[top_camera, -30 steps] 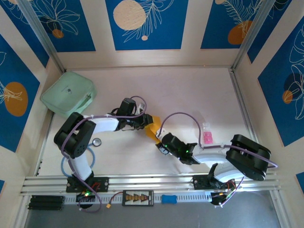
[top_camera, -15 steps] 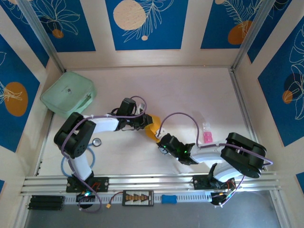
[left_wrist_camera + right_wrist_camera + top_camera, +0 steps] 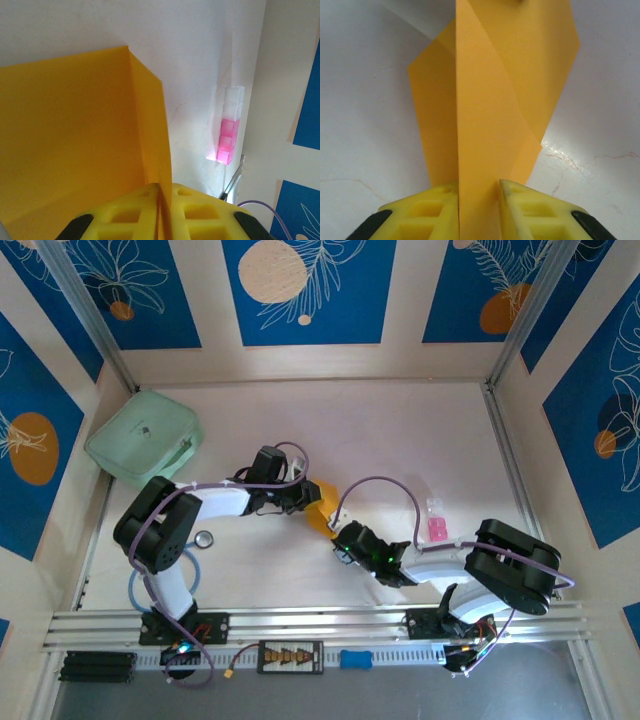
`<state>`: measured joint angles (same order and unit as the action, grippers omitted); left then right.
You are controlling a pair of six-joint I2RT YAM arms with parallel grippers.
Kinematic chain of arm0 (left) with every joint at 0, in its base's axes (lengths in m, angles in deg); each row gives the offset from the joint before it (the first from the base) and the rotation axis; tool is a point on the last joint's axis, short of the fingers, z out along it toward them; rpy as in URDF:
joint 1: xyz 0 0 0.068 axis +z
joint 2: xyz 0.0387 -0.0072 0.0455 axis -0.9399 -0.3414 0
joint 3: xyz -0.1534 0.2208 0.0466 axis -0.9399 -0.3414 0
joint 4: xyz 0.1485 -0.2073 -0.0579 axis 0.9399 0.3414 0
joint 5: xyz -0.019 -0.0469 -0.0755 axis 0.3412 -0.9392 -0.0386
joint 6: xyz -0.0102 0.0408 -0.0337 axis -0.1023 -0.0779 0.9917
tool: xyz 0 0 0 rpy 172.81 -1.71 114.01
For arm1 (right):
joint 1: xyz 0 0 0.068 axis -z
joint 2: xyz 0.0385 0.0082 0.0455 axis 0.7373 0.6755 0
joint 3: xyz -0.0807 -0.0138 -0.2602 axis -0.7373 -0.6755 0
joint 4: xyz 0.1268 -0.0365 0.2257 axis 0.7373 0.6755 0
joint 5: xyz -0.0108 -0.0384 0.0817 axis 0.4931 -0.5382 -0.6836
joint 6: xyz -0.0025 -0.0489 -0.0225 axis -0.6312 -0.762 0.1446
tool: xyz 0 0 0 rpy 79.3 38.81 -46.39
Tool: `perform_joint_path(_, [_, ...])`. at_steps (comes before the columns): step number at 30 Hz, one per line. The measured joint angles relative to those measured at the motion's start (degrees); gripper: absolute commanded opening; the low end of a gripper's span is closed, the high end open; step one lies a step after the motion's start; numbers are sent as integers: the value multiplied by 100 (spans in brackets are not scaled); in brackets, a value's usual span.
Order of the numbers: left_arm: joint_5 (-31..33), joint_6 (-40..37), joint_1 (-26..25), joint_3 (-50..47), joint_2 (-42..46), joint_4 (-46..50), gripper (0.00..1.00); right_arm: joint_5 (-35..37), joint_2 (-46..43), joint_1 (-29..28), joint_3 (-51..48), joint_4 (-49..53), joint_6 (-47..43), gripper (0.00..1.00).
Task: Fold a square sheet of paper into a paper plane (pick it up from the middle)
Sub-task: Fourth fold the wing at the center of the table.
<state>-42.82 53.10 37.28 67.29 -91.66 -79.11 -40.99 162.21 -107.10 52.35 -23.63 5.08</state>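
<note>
Centrally, folded sheet edge-on between right fingers, open tabletop around.

Pale table between blue leaf-patterned wall panels

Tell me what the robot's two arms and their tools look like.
The left arm and right arm have white links between bulky black joint housings, with a thin purple cable looping along each. Green lights glow near the right wrist. The left tool and right tool have bright yellow fingers moulded with square recesses, on black mounts.
</note>
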Motion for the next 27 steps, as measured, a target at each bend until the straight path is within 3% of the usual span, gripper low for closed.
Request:
perform_joint_path(4, [0, 0, 0, 0, 0, 0, 15, -2, -2, 9, 0, 4, 35, 21])
perform_joint_path(9, [4, 4, 0, 2, 0, 39, 33, -26, -9, 55, 0, 22, 66, 14])
perform_joint_path(16, [24, -28, 31, 66, -2, 258, 36, -278, -72, 205, 0, 44, 37, 13])
perform_joint_path(27, [92, -68, 79, 92, -4, 520, 12, -780, -72, 385, 0, 44, 46, 18])
